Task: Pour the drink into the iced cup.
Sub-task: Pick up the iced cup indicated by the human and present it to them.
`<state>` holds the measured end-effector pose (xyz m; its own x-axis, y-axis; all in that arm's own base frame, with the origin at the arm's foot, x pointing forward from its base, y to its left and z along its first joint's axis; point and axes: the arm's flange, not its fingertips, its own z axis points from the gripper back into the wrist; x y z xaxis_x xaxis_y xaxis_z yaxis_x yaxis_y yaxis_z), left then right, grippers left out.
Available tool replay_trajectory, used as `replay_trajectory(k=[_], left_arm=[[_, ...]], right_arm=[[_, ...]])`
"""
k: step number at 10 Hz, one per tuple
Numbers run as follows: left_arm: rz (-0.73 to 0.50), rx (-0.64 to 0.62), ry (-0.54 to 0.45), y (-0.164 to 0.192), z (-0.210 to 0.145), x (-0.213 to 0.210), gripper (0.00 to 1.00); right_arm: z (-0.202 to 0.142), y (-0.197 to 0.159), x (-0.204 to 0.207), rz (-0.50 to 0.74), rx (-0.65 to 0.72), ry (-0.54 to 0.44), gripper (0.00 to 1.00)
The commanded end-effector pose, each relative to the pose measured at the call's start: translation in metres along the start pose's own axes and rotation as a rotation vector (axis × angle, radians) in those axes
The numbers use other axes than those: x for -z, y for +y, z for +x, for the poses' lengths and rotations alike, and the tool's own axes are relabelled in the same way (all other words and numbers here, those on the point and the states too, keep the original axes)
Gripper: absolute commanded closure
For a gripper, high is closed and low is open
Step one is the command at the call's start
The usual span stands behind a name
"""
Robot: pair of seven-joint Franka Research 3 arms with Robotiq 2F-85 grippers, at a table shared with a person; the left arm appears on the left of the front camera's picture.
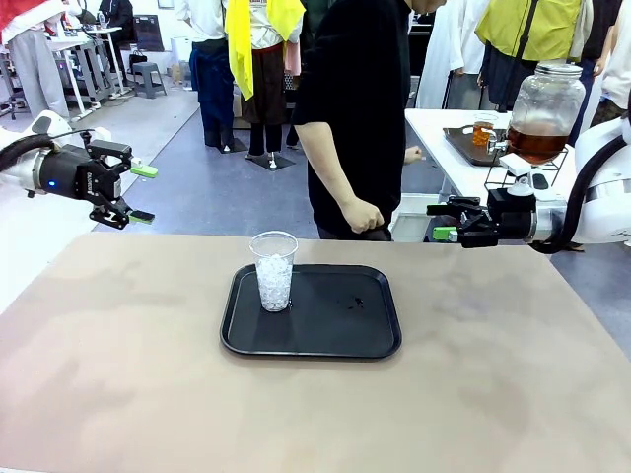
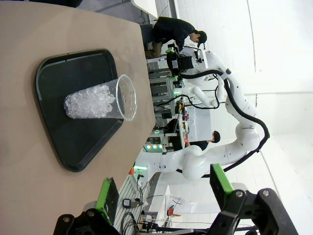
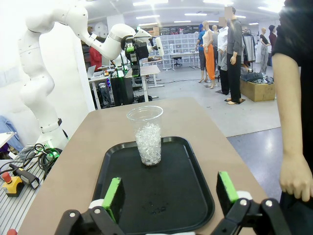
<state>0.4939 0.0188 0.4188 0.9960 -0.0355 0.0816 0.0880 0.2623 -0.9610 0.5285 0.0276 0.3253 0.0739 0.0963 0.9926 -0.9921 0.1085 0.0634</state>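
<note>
The iced cup (image 1: 273, 271) is a clear plastic cup half full of ice, standing upright at the left of a black tray (image 1: 325, 335) in the middle of the table. The drink (image 1: 537, 144) is amber liquid low in a big glass dispenser jar (image 1: 545, 103) on a white table at the back right. My left gripper (image 1: 143, 193) hovers open off the table's far left edge. My right gripper (image 1: 446, 222) hangs open beyond the far right edge, pointing toward the tray. The wrist views show the cup (image 2: 100, 100) (image 3: 146, 134) ahead of open, empty fingers (image 2: 108, 198) (image 3: 113, 193).
A person in black stands at the far side behind the tray, one fist (image 1: 365, 215) near the table edge. A dark tray with a small glass of orange liquid (image 1: 483, 130) sits beside the jar. Bare tabletop (image 1: 118, 355) surrounds the black tray.
</note>
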Motion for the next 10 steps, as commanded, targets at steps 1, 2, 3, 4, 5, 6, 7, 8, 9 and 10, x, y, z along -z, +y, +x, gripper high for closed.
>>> replay_trajectory(k=[1,2,3,4,5,6,7,8,9,10], left_arm=[[-0.004,-0.007,-0.006,-0.0016,-0.0018,0.0003,0.00],[-0.004,-0.007,-0.006,-0.0016,-0.0018,0.0003,0.00],[-0.004,-0.007,-0.006,-0.0016,-0.0018,0.0003,0.00],[-0.004,-0.007,-0.006,-0.0016,-0.0018,0.0003,0.00],[-0.004,-0.007,-0.006,-0.0016,-0.0018,0.0003,0.00],[-0.004,-0.007,-0.006,-0.0016,-0.0018,0.0003,0.00],[-0.004,-0.007,-0.006,-0.0016,-0.0018,0.0003,0.00],[-0.004,-0.007,-0.006,-0.0016,-0.0018,0.0003,0.00],[-0.004,-0.007,-0.006,-0.0016,-0.0018,0.0003,0.00],[-0.004,-0.007,-0.006,-0.0016,-0.0018,0.0003,0.00]], right_arm=[[0.0019,0.0010,-0.0023,0.007,0.013,-0.008,0.00],[0.0019,0.0010,-0.0023,0.007,0.013,-0.008,0.00],[0.0019,0.0010,-0.0023,0.007,0.013,-0.008,0.00],[0.0019,0.0010,-0.0023,0.007,0.013,-0.008,0.00],[0.0019,0.0010,-0.0023,0.007,0.013,-0.008,0.00],[0.0019,0.0010,-0.0023,0.007,0.013,-0.008,0.00],[0.0019,0.0010,-0.0023,0.007,0.013,-0.008,0.00],[0.0019,0.0010,-0.0023,0.007,0.013,-0.008,0.00],[0.0019,0.0010,-0.0023,0.007,0.013,-0.008,0.00],[0.0019,0.0010,-0.0023,0.007,0.013,-0.008,0.00]])
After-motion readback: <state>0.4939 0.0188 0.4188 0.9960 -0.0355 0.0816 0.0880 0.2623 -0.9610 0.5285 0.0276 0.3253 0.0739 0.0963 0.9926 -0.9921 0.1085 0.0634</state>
